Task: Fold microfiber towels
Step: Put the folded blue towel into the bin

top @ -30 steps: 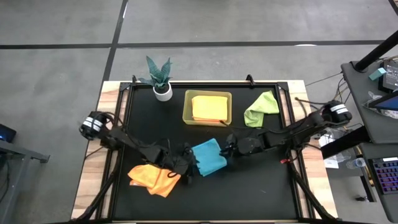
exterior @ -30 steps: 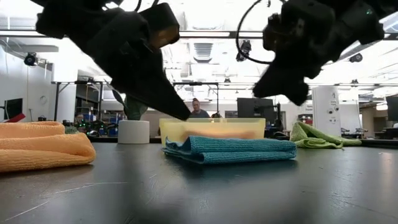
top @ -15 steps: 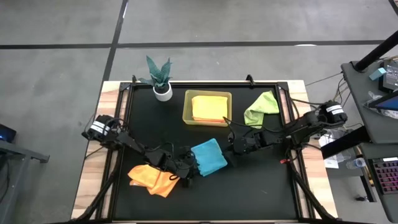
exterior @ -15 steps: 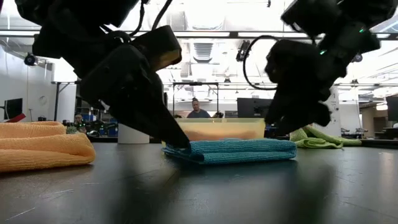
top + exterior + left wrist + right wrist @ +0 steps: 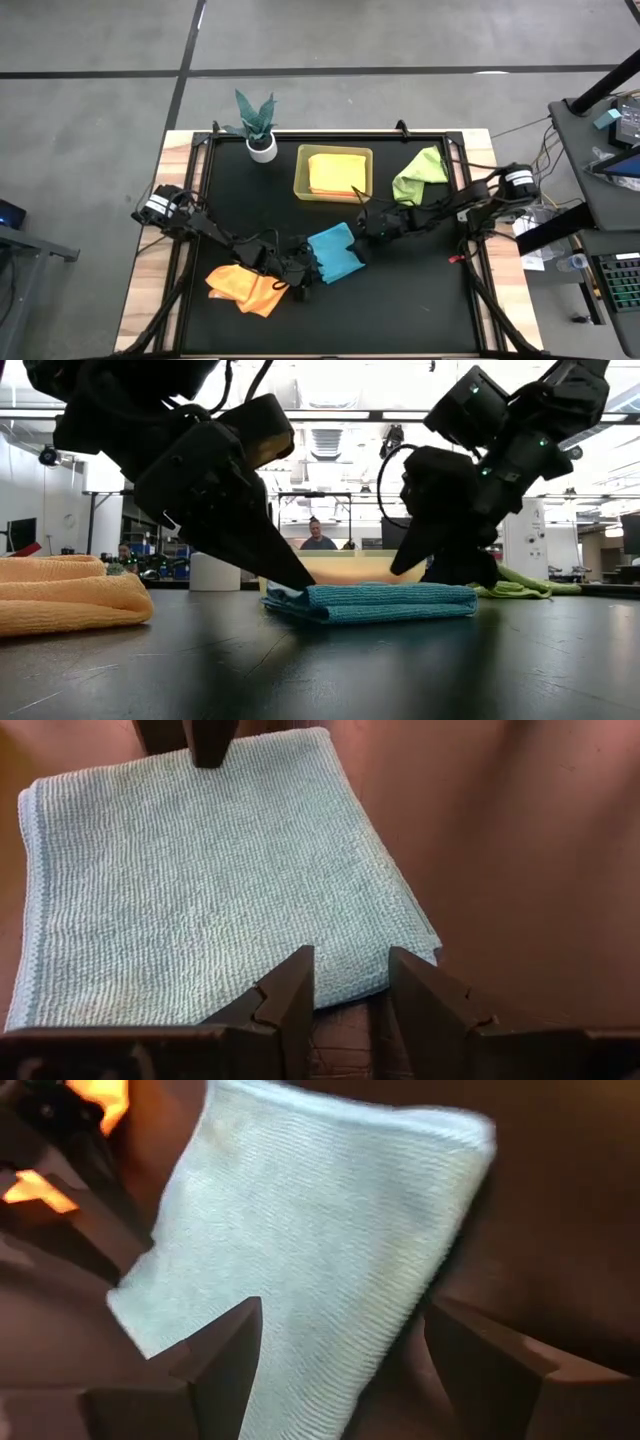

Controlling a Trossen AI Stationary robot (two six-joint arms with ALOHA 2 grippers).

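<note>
A teal blue towel [image 5: 335, 252], folded flat, lies on the black table. My left gripper [image 5: 303, 270] is low at its left end, fingers a little apart at the towel's edge [image 5: 350, 982]. My right gripper [image 5: 363, 228] is open wide, low over the towel's right end [image 5: 330, 1230]. An orange towel [image 5: 245, 285] lies crumpled at the near left. A lime green towel [image 5: 420, 175] lies bunched at the far right. An orange-yellow towel [image 5: 337, 172] lies folded in the bin. No pink towel shows. My left gripper's fingers [image 5: 290, 1000] slant down from the table's left and stand either side of a short stretch of the teal towel's edge; whether they touch it I cannot tell. My right gripper's fingers [image 5: 478, 565] come down at the towel's right end; whether they touch I cannot tell.
The translucent yellow-green bin [image 5: 302, 172] stands at the far middle. A small potted plant [image 5: 258, 125] stands at the far left. The table's black mat [image 5: 400, 300] is bare at the near right. A person [image 5: 318, 540] sits in the room far behind the table.
My left gripper has come down to the teal towel's left end. My right gripper has come down and gone a little toward the table's far left, to the towel's right end. The towel has stayed where it was.
</note>
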